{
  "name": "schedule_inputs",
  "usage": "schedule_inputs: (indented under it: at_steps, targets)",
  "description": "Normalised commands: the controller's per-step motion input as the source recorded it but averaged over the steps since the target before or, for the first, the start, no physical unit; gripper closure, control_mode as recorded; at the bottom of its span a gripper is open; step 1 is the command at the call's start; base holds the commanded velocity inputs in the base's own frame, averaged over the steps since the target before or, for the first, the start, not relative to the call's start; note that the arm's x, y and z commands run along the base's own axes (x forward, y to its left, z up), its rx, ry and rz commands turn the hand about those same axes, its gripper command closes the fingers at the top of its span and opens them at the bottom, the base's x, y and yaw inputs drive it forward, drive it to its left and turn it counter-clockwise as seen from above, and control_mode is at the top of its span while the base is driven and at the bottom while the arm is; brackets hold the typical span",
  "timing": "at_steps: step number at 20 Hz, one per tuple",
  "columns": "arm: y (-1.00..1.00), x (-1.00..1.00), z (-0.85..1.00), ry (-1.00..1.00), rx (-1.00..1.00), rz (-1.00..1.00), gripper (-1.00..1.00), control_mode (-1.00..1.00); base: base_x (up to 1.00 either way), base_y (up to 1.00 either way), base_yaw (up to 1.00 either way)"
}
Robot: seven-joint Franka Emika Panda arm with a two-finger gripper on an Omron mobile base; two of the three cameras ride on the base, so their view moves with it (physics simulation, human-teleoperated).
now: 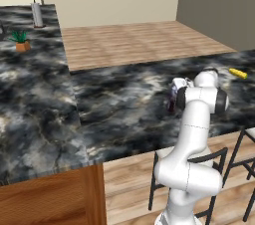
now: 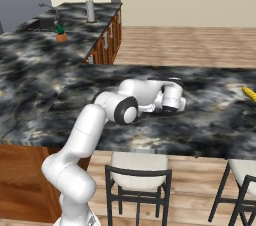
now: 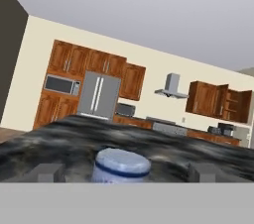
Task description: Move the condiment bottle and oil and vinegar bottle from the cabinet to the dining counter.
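Two finger tips (image 3: pixel 49 172) of the gripper (image 3: pixel 121 173) are seen spread wide apart on either side of the blue cap of the condiment bottle (image 3: pixel 121 165), with nothing clamped between them. The bottle is stood upright on the dining counter (image 1: pixel 119 104), its dark body glimpsed just beside the white wrist. A stool (image 2: pixel 137 172) is tucked below the counter's edge.

Two base views look forward and down from behind the white arm (image 1: pixel 191 144) — one from its left, one from its right — sharing the long black marble surface (image 1: pixel 119 104), the stools and the wooden floor beyond. The hand view sits low and close over that surface, facing the far reddish-brown wall cabinets (image 3: pixel 94 64).
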Motion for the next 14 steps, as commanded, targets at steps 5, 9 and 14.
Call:
schedule_inputs:
  at_steps: [5,9,14]
  targets:
    - [-0.1,0.0,0.33,0.0,0.0,0.0,-1.0,-1.0,0.0,0.0,0.0]
    - [-0.03,-0.18,0.4,-0.06,0.0,0.0,-1.0,-1.0,0.0,0.0,0.0]
    - [0.0,-0.21,0.45,-0.1,-0.03,0.01,-1.0,-1.0,0.0,0.0,0.0]
